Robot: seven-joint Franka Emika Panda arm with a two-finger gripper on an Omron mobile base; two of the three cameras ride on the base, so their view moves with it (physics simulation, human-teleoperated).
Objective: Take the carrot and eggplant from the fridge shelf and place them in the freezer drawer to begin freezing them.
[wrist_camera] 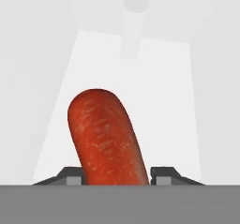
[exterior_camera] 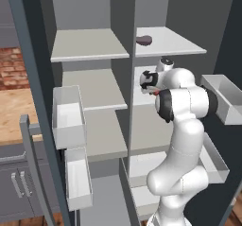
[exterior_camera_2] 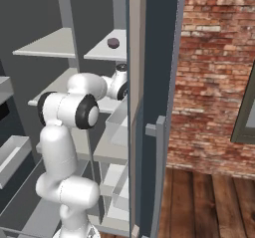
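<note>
One carrot [wrist_camera: 107, 136], orange-red and blunt-ended, stands between the two dark fingertips [wrist_camera: 71, 175] of the gripper [wrist_camera: 117, 177], which press against its sides near its base, narrowed to its width and holding it. It leans slightly away over a pale fridge shelf [wrist_camera: 168, 101]. On the shelf above, right of the divider, the dark eggplant [exterior_camera: 144, 40] lies well apart from the hand.
</note>
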